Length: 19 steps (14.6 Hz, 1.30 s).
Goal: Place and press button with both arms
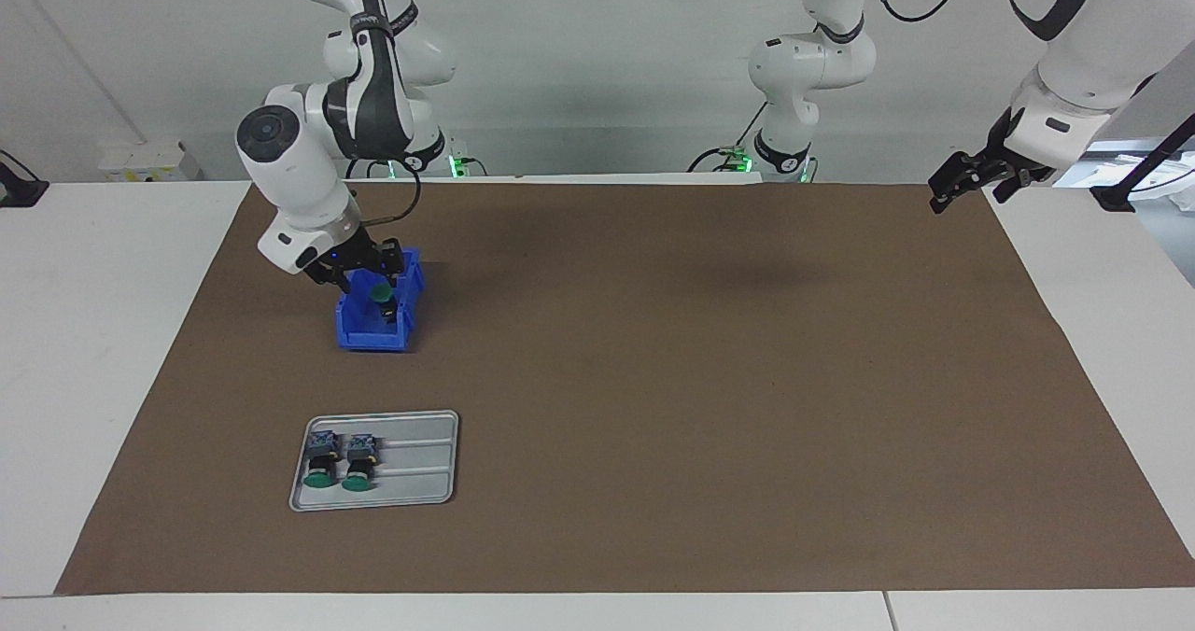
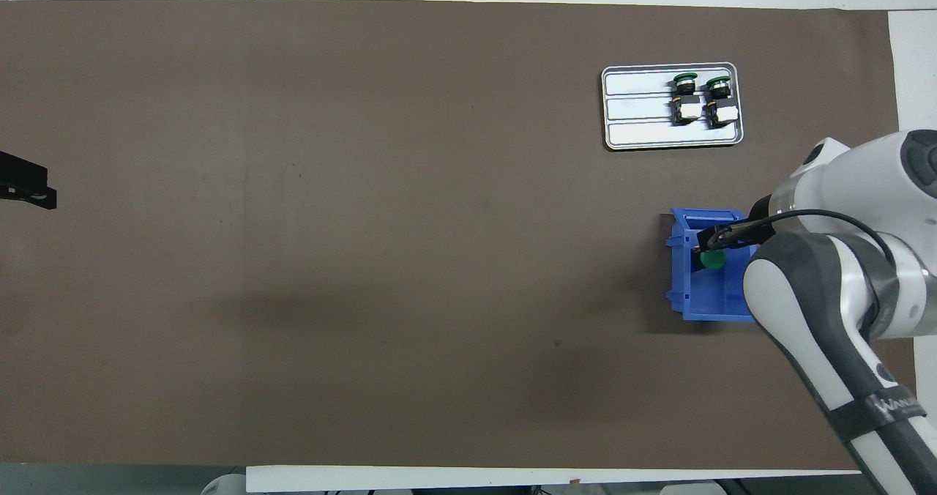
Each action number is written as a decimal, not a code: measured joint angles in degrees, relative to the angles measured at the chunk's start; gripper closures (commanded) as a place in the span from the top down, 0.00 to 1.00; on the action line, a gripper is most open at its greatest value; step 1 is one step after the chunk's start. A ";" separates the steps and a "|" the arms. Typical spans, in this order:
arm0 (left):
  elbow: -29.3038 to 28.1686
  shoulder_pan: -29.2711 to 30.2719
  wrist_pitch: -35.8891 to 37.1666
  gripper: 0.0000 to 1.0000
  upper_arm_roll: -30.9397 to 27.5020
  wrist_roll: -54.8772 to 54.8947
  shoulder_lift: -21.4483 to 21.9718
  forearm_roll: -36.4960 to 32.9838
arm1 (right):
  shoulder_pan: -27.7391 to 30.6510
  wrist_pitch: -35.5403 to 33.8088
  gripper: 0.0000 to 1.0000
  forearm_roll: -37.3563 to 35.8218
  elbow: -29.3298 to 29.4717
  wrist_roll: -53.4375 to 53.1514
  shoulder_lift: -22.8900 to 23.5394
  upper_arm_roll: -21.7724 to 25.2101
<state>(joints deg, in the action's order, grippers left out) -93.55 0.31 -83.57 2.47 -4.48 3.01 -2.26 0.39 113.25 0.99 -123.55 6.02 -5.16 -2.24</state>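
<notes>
A: While the right gripper (image 1: 369, 272) hangs over the small blue plastic bin (image 1: 378, 332), where's the button?

B: Green mushroom-cap push-button (image 1: 381, 293), black collar, sits inside that bin, cap up. Bin stands on the brown paper mat (image 1: 653, 379), toward the right arm's end of the table.

A: Held?

B: No. Black fingers sit right at the cap in both views, but they're spread, not pinched on it. As for contact: touching or just above, unclear.

A: Overhead agrees?

B: Yes, the green cap shows just under the right gripper's tip, inside the bin's walls, with the white arm covering one corner of the bin.

A: Other buttons?

B: Two more alike (image 1: 341, 463), lying side by side on a flat grey metal tray (image 1: 420, 482), caps pointing away from the robots, grey-blue blocks toward them. Tray is farther from the robots than the bin, same end of the table, well apart from it.

A: Left gripper (image 1: 971, 183)?

B: Waiting, raised over the mat's edge at the left arm's end, fingers spread apart, nothing between them.
</notes>
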 measured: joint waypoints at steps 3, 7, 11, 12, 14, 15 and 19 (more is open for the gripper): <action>0.00 0.00 0.00 1.00 0.07 0.02 0.00 0.00 | 0.62 -10.15 1.00 0.03 10.77 -0.01 -0.50 0.06; 0.00 0.00 0.00 1.00 0.08 0.02 0.00 0.00 | 3.30 -21.33 1.00 0.05 24.47 -0.01 -0.45 0.20; 0.00 0.13 0.00 1.00 -0.03 0.00 0.00 0.00 | 4.01 -27.45 1.00 -2.56 33.95 -0.01 2.82 0.32; 0.00 0.17 0.00 1.00 -0.09 0.00 0.00 0.00 | 3.93 -27.89 1.00 -3.55 34.69 -0.01 3.71 0.26; 0.00 0.16 0.00 1.00 -0.11 0.00 0.00 0.00 | 3.87 -28.43 1.00 -3.99 35.18 -0.01 4.85 0.18; 0.00 0.12 0.00 1.00 -0.07 0.00 0.00 0.00 | 3.56 -28.48 1.00 -4.07 35.25 -0.01 5.04 0.23; 0.00 0.04 0.00 1.00 0.07 0.00 0.00 0.00 | 1.07 -29.26 1.00 -4.09 35.67 -0.01 5.03 1.63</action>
<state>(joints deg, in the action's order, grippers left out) -93.55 0.36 -83.56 2.54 -4.47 3.01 -2.26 1.47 83.98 -3.10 -87.88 6.01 -0.13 -0.61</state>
